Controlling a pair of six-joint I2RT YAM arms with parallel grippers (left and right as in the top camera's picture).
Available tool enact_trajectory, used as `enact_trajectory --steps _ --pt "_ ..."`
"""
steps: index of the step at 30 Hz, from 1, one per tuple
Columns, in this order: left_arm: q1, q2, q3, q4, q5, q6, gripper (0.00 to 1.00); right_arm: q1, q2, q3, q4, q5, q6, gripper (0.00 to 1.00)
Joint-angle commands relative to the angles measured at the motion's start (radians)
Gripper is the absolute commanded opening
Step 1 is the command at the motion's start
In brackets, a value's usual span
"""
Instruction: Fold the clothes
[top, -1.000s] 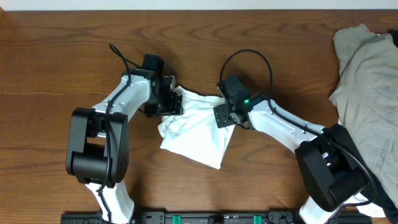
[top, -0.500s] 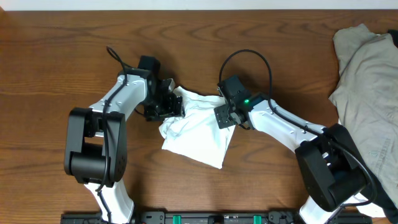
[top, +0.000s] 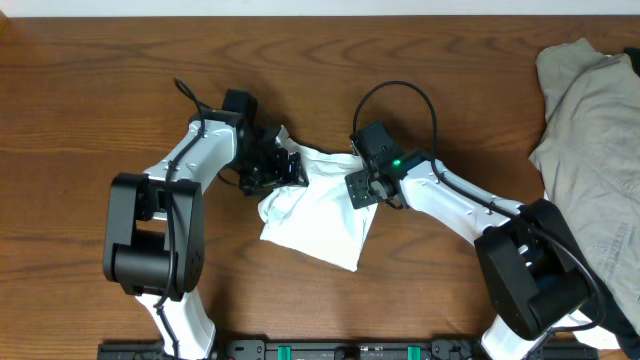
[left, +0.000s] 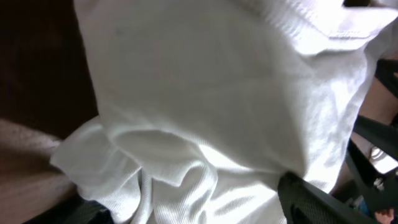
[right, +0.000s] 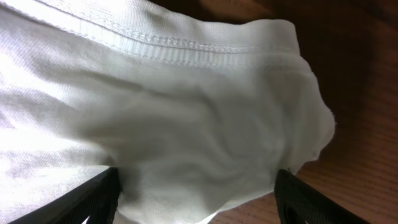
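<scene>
A white garment (top: 320, 215) lies crumpled at the middle of the wooden table. My left gripper (top: 280, 165) is at its upper left corner. In the left wrist view its fingers (left: 186, 208) stand wide apart, with bunched white cloth (left: 205, 81) between them. My right gripper (top: 360, 188) is at the garment's upper right edge. In the right wrist view its fingers (right: 196, 196) also stand wide apart over the cloth (right: 186, 106), near a stitched hem. Both grippers look open around the fabric.
A pile of beige clothes (top: 590, 130) lies at the right edge of the table. Bare brown wood (top: 100, 100) surrounds the white garment. Black cables loop above both wrists.
My left gripper shifted slightly right toward the garment and turned, and the cloth's upper left corner now sticks up beside it. The right arm has not moved.
</scene>
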Motion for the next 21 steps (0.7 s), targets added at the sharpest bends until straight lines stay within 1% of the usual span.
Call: enact_trajectory --steps 1,3,5,6,7,8,9,10,11,14,17,21 --pt "-0.003 0.013 -0.039 0.041 0.022 -0.002 0.78 -0.004 0.016 0.000 -0.004 -0.014 -0.013 0.78" --pt "-0.007 0.014 -0.073 0.091 0.021 -0.002 0.72 -0.004 0.016 0.000 -0.004 -0.023 -0.013 0.79" --pt "-0.008 0.015 -0.101 0.133 0.022 -0.010 0.62 -0.004 0.016 0.000 -0.006 -0.023 -0.013 0.79" --pt "-0.008 0.015 -0.113 0.153 0.022 -0.013 0.55 -0.004 0.016 0.000 -0.007 -0.023 -0.013 0.79" --pt "-0.008 0.015 -0.120 0.168 0.022 -0.012 0.51 -0.004 0.016 0.000 -0.007 -0.023 -0.013 0.79" --pt "-0.008 0.015 -0.122 0.176 0.022 -0.012 0.44 -0.004 0.016 0.000 -0.007 -0.023 -0.013 0.79" --pt "-0.008 0.015 -0.122 0.183 0.022 -0.011 0.33 -0.005 0.016 0.000 -0.007 -0.023 -0.013 0.79" --pt "-0.008 0.015 -0.122 0.187 0.021 -0.012 0.15 -0.005 0.016 0.000 -0.007 -0.023 -0.013 0.79" --pt "-0.007 0.015 -0.121 0.191 0.022 -0.011 0.06 -0.005 0.016 0.000 -0.008 -0.023 -0.013 0.78" --pt "0.000 0.014 -0.110 0.194 0.020 -0.004 0.06 -0.005 0.010 0.000 -0.028 -0.023 -0.013 0.74" --pt "0.030 0.007 -0.087 0.184 -0.006 -0.005 0.06 -0.005 -0.034 0.004 -0.080 -0.017 -0.012 0.75" --pt "0.110 -0.023 -0.036 0.141 -0.110 -0.010 0.06 -0.024 -0.180 0.014 -0.164 0.047 -0.013 0.78"
